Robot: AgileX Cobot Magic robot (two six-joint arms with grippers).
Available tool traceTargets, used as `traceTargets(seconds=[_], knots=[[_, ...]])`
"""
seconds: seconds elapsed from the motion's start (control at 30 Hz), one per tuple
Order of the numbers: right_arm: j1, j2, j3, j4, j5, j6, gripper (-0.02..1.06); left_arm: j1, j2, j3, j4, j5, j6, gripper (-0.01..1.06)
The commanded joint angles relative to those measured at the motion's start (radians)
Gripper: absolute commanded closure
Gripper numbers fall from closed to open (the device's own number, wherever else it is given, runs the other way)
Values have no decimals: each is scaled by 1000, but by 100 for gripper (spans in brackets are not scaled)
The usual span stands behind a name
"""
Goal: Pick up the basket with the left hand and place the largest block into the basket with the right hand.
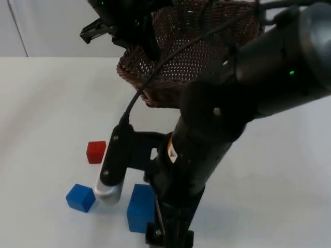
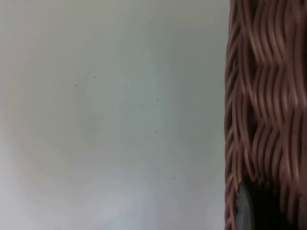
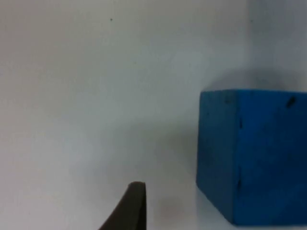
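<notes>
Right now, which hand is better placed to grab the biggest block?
Right. The right hand is down at the large blue block, seen close up in its wrist view. The left hand is holding the basket aloft.

Both arms black, matte, with rounded thick joints. Right arm (image 1: 243,98) bulky, small silver screw on round joint cover, green light on upper link, small orange-white mark on lower link. Silver cylinder part with black housing on its wrist. Left arm (image 1: 121,20) black also, angular bracket at side. Right gripper fingertip (image 3: 127,211) black, curved, narrow.
</notes>
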Motion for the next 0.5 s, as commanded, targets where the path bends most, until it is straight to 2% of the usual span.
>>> traceTargets(seconds=[0.0, 0.1, 0.23, 0.33, 0.37, 0.4, 0.47], knots=[[1, 36, -31, 22, -20, -12, 12, -3, -13, -3, -20, -3, -2, 105], [1, 51, -41, 27, -42, -12, 15, -3, -13, -3, -20, -3, -2, 105], [1, 57, -41, 27, -52, -12, 29, -3, -13, -3, -20, -3, -2, 105], [1, 57, -41, 27, -48, -4, 54, -3, -13, -3, -13, -3, -2, 105], [1, 57, -41, 27, -46, -4, 65, -3, -13, -3, -13, -3, -2, 105], [1, 57, -41, 27, -46, -4, 65, -3, -13, -3, -13, -3, -2, 105], [1, 57, -41, 27, -33, 2, 87, -3, -13, -3, -13, -3, -2, 105]])
